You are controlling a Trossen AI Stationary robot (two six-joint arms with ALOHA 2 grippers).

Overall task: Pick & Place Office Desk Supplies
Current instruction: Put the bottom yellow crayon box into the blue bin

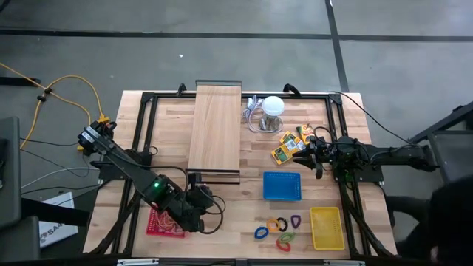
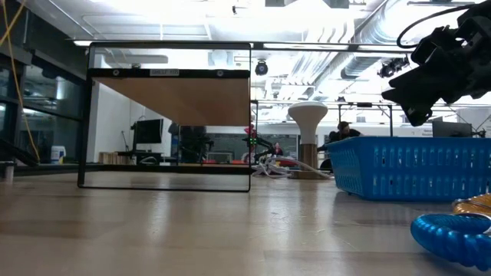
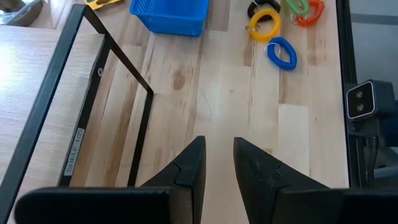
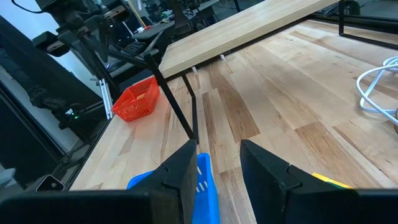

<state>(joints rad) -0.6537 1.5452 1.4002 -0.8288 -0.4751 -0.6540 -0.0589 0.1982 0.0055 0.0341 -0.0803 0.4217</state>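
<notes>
Butcher-block table on a grey concrete floor, black frame rails around it, long pale wooden board raised across the middle. Left gripper was seen near the front-left, just beside the red basket; its fingers were parted by a narrow gap with nothing between them, only bare wood below. Right gripper was positioned at the right side, right by the yellow-orange printed packs; fingers were likewise slightly apart and nothing was held, with the blue basket showing beneath them in the right wrist view. There was no contact with the packs. Coloured loop clips were lying loose at the front edge, in front of the blue basket and left of the yellow basket. Rubber bands were seen inside the red basket. A white round object with cable sat at the back.
</notes>
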